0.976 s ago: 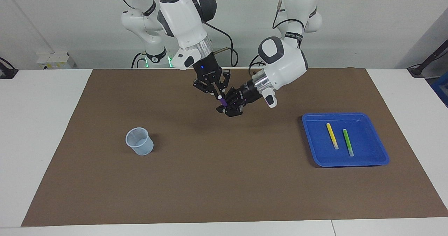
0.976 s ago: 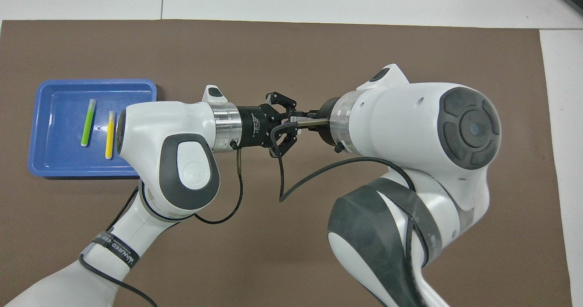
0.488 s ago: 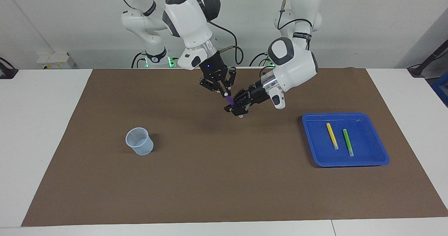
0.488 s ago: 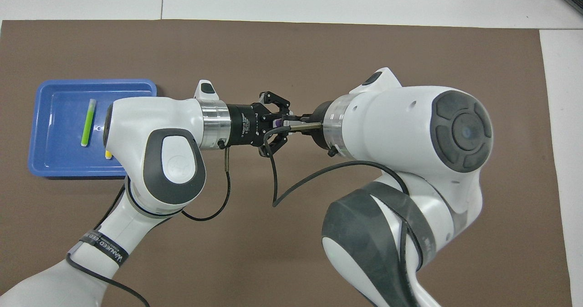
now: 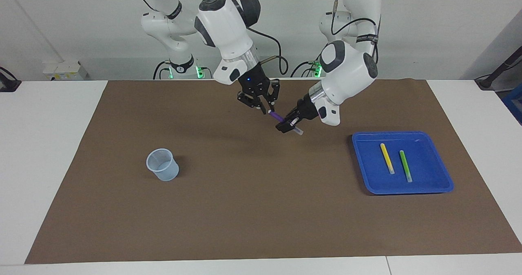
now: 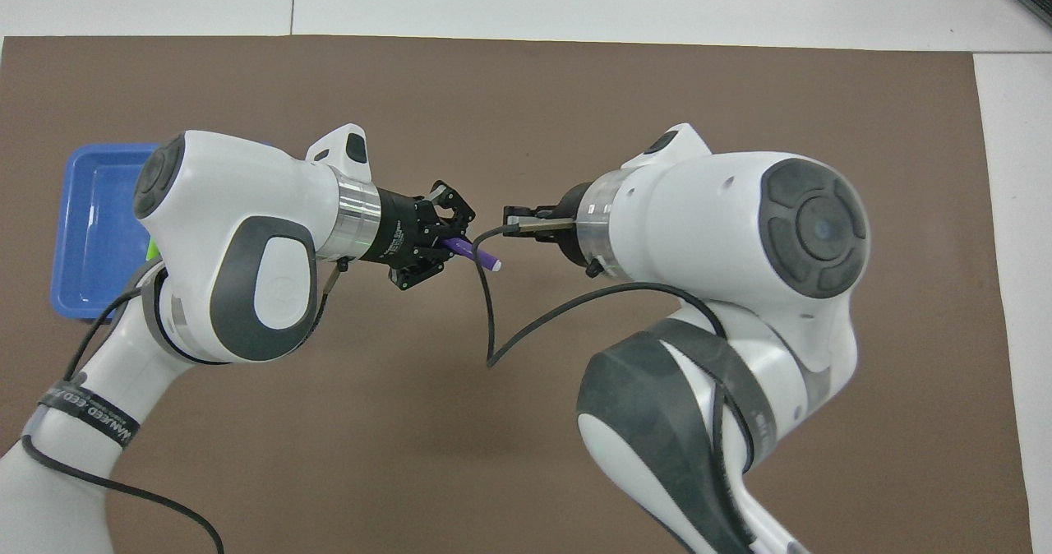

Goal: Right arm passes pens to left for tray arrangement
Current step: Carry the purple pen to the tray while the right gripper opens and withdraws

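Observation:
The purple pen (image 5: pixel 278 117) hangs slanted over the middle of the brown mat, and my left gripper (image 5: pixel 288 125) is shut on it. In the overhead view the purple pen (image 6: pixel 477 254) sticks out of the left gripper (image 6: pixel 448 246) with its end free. My right gripper (image 5: pixel 264 108), green light above it, is open just beside that free end and is not holding the pen; from overhead the right gripper (image 6: pixel 511 219) shows a small gap to the pen. The yellow pen (image 5: pixel 387 158) and the green pen (image 5: pixel 405 166) lie side by side in the blue tray (image 5: pixel 428 185).
A small clear cup (image 5: pixel 163 165) stands on the mat (image 5: pixel 261 209) toward the right arm's end. The tray (image 6: pixel 90 233) sits at the left arm's end, partly covered from overhead by the left arm. White table borders the mat.
The right gripper has let go of the purple pen and its fingers have parted. The left gripper has drawn back toward the tray end with the pen, and its wrist has turned.

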### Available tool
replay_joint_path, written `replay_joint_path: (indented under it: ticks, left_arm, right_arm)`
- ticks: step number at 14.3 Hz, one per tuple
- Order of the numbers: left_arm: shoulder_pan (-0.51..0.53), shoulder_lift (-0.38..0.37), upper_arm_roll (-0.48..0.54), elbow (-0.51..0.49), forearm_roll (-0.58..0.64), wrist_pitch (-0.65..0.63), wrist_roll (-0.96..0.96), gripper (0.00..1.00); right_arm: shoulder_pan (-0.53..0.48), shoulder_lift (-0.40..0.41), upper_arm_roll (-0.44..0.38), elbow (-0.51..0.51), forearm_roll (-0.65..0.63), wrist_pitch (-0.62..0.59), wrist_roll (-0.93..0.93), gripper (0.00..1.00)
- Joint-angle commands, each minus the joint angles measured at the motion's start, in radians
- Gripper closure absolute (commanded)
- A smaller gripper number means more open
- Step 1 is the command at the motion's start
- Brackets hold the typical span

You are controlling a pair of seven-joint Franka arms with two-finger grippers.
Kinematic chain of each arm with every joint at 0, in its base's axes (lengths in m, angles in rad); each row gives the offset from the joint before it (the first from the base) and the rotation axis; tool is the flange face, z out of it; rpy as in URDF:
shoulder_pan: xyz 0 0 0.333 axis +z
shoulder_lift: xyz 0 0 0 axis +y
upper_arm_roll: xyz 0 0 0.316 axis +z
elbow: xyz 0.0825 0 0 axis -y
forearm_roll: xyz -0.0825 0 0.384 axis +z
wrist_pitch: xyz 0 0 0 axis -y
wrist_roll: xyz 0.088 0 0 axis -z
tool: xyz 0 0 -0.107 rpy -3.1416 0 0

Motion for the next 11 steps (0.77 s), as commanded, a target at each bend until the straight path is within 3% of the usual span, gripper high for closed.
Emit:
replay_joint_path:
  ticks: [1, 4, 9, 11]
  left_arm:
    - [0.023, -0.038, 0.0, -0.035, 0.119, -0.045, 0.067, 1.0]
    - [0.055, -0.04, 0.004, -0.036, 0.182, -0.075, 0.162, 1.0]
    - [0.207, -0.045, 0.005, -0.032, 0.283, -0.166, 0.399, 1.0]
    - [0.22, -0.045, 0.005, -0.03, 0.386, -0.17, 0.467, 1.0]
  right_arm:
    - [-0.019, -0.01, 0.002, 0.004, -0.015, 0.005, 0.005, 0.0]
    - [-0.02, -0.01, 0.002, 0.004, -0.015, 0.005, 0.005, 0.0]
    - [-0.02, -0.01, 0.002, 0.004, -0.015, 0.007, 0.002, 0.0]
    - [-0.025, -0.01, 0.002, 0.004, -0.017, 0.007, -0.003, 0.0]
